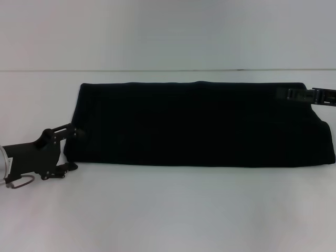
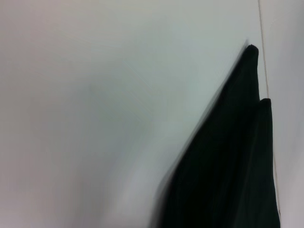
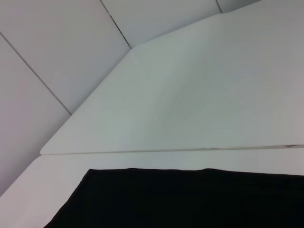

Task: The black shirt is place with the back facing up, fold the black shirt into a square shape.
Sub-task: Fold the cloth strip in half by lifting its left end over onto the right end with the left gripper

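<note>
Setting: robot test bench or lab, indoors.
Work surface: plain white table (image 1: 168, 210), bare of household or office items.
Surround: white panelled wall (image 3: 52, 52) with thin dark seams, meeting the table's far edge.
Equipment: black robot arm hardware at both table sides.
Furnishings: no domestic fittings visible.

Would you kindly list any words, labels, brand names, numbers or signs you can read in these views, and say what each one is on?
No readable text in any view.
Black shirt: folded into a long band on the white table, plain black, no lettering showing.
Left gripper, at the shirt's left end: no label visible.
Right gripper, at the shirt's far right corner: no marking legible.
</note>
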